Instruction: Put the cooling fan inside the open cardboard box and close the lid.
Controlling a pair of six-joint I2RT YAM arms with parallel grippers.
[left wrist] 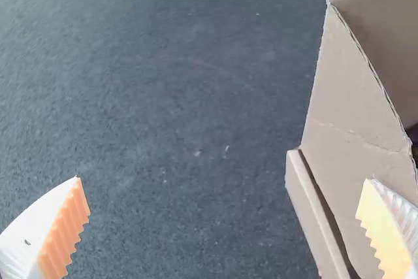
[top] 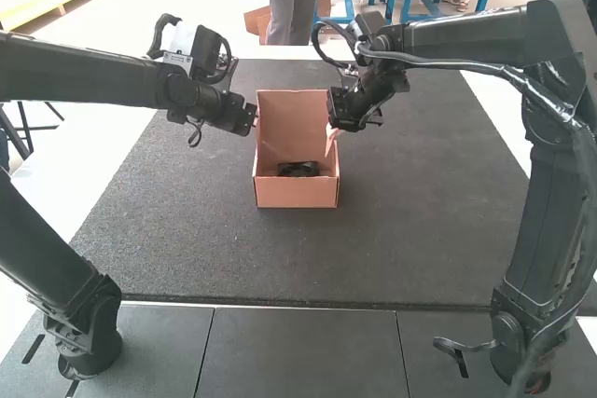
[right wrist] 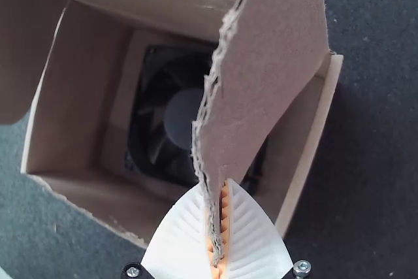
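Since the fan (right wrist: 166,119) was seen inside the box (top: 296,191) at mat (top: 420,212) centre, closing was judged underway: a flap (right wrist: 274,76) was pinched by the right gripper (right wrist: 219,227), left gripper (left wrist: 222,184) held wide alongside. Next, inward folding was needed.

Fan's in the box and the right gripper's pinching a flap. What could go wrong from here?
The flap has a ragged edge where the right gripper pinches it, so it might tear when folded. The left gripper is open beside the box, not holding it, so the box could slide or tip.
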